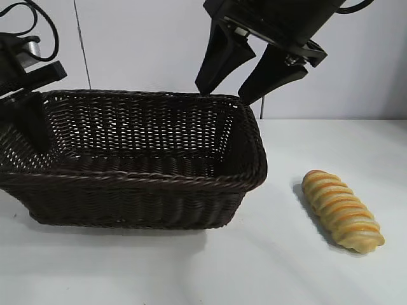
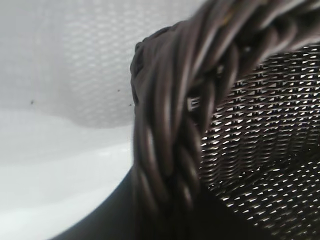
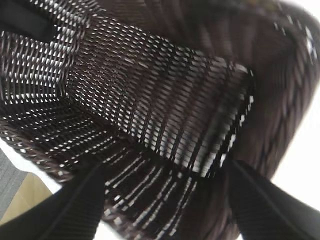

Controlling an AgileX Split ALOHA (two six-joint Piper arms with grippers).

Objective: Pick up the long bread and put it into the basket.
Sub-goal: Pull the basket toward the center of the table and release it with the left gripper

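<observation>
1. Right tool (image 1: 230,94): fingers spread, empty, above the basket's (image 1: 146,197) far right corner.
2. Left tool (image 1: 25,117): at the basket's left end; grip state cannot be told.
3. Long bread (image 1: 342,210): on the counter (image 1: 267,267), right of the basket, apart from it.

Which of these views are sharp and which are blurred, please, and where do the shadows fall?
Exterior view: sharp; the long bread casts a soft shadow to its left on the table, and the basket shades its own inside. Left wrist view: the braided rim sits so close that it is out of focus. Right wrist view: the weave is smeared, most towards the edges.
</observation>
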